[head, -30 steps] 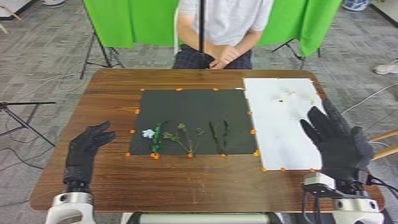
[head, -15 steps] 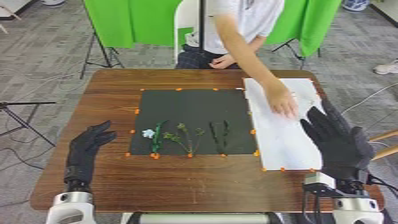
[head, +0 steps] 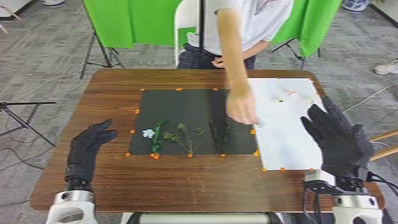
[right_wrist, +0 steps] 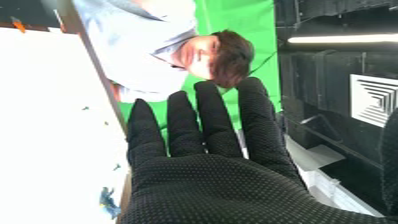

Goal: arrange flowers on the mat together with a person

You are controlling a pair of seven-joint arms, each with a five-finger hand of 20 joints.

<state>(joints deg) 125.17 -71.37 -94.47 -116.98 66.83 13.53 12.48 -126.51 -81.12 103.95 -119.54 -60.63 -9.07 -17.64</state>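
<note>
In the head view, my left hand (head: 86, 147) is held over the table's left side, fingers partly bent. My right hand (head: 339, 142) is over the right edge of the white mat (head: 280, 135), open and holding nothing; in the right wrist view, the glove of my right hand (right_wrist: 209, 180) has straight fingers. On the dark mat (head: 173, 107) lie a pale blue flower (head: 148, 133) on a green stem, a thin branching sprig (head: 182, 135) and dark stems. A person's hand (head: 241, 106) is over the dark mat's right edge; whether it holds something I cannot tell.
Small bits (head: 289, 92) lie at the white mat's far end. Orange markers (head: 189, 155) line the mats. In the right wrist view, a blue flower (right_wrist: 108, 200) is on the white surface. The brown table (head: 191, 185) extends around the mats.
The person's arm has reached in over the white mat, then moved left to the dark mat's right edge. Both of my hands have stayed nearly where they were.
</note>
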